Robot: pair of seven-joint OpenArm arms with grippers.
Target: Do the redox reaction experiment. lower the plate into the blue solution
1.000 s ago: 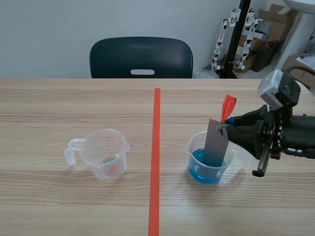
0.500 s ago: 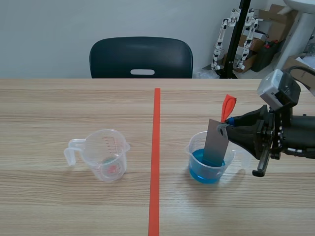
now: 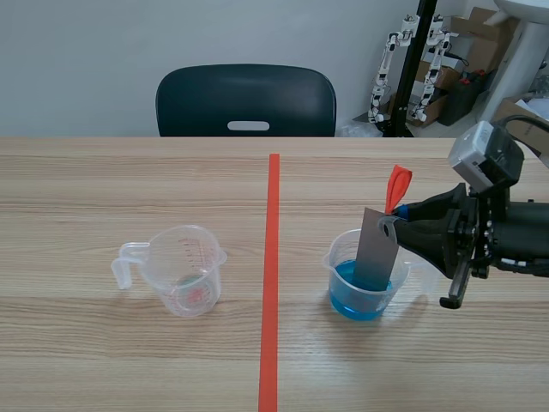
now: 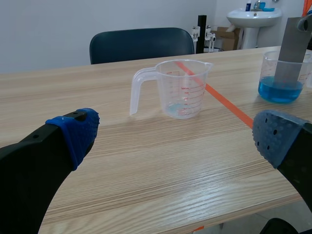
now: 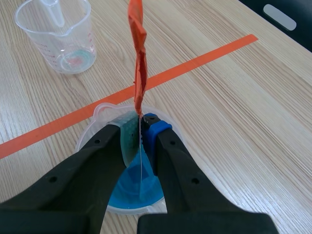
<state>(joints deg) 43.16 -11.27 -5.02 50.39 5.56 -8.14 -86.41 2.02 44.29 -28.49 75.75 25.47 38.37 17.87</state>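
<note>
At the right side of the tabletop (image 3: 103, 360), the right gripper (image 3: 396, 223) is clamping the upper edge of the grey plate (image 3: 376, 253). The plate is standing nearly upright, with its lower end dipping into the blue solution (image 3: 347, 296) inside the clear beaker (image 3: 333, 262). An orange tag (image 3: 397, 184) is rising from the pinch point. The plate is presenting as thin, rigid and light, probably metal. Its smooth faces may be prone to slipping, so pinching flat across the top margin is advisable. The left gripper (image 4: 175, 136) is standing wide open, holding nothing, short of the second measuring cup (image 4: 184, 87).
</note>
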